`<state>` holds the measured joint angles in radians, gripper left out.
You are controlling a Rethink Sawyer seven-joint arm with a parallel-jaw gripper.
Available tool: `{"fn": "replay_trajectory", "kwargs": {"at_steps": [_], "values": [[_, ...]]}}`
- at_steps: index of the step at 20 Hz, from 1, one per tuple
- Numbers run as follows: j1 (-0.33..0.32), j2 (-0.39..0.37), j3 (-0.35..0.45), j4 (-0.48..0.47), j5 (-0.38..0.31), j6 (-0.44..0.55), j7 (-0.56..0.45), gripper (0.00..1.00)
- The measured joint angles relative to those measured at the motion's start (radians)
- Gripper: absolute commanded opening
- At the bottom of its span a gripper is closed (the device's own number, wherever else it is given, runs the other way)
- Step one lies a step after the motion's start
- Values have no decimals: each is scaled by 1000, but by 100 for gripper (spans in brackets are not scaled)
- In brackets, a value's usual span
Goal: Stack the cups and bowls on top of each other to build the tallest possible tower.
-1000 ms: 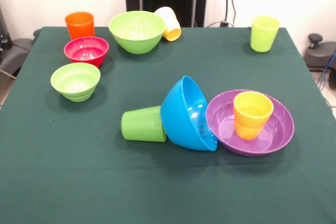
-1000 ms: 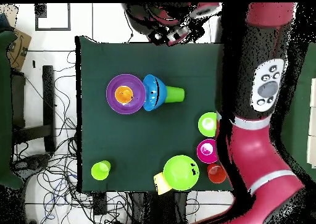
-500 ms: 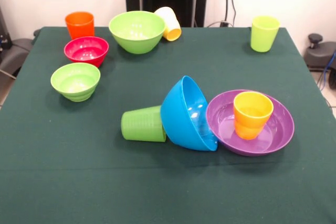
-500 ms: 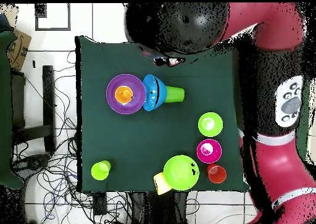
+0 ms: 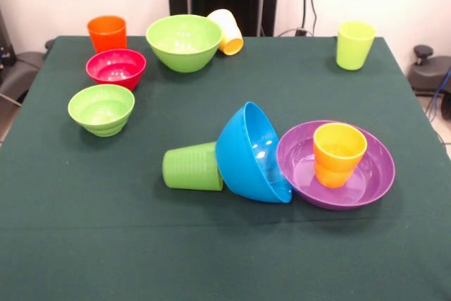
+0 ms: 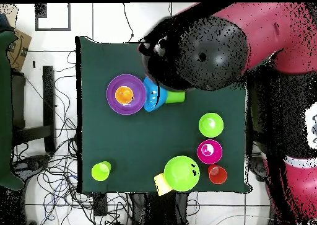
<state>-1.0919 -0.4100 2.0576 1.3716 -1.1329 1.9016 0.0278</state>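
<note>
A green ribbed cup [image 5: 190, 167] lies on its side against a large blue bowl [image 5: 250, 153] that is tipped on edge. The blue bowl leans on the rim of a wide purple bowl [image 5: 379, 174]. An orange-yellow cup [image 5: 338, 153] stands upright inside the purple bowl. The same group shows in the overhead view: the purple bowl [image 6: 113, 103], the blue bowl [image 6: 151, 98] and the green cup [image 6: 176, 97]. My arm's bulky red and black link [image 6: 204, 49] hangs high over them. The gripper shows only in the overhead view.
On the far side of the table are an orange cup [image 5: 107, 33], a red bowl [image 5: 116, 68], a small lime bowl [image 5: 101, 108], a large lime bowl [image 5: 184, 41] and a pale yellow cup [image 5: 227, 31] on its side. A yellow-green cup [image 5: 354, 44] stands at the far right corner.
In the overhead view the arm has swung across and now covers the table edge beside the blue bowl and green cup. No cup or bowl has moved.
</note>
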Motion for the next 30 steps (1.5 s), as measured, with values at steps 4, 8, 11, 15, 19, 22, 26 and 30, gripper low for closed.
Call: {"fn": "replay_trajectory", "kwargs": {"at_steps": [4,8,11,15,19,22,26,30], "values": [[-32,-36,-21,43,52,-43,0,100],[-55,-70,-49,81,99,-92,0,100],[-58,-87,-78,93,127,-120,0,100],[-57,-116,-137,97,179,-150,0,100],[-54,-140,-186,97,207,-155,0,100],[-51,-160,-230,97,228,-156,0,100],[-45,-182,-279,98,256,-161,0,100],[-42,-211,-329,98,280,-176,0,100]]}}
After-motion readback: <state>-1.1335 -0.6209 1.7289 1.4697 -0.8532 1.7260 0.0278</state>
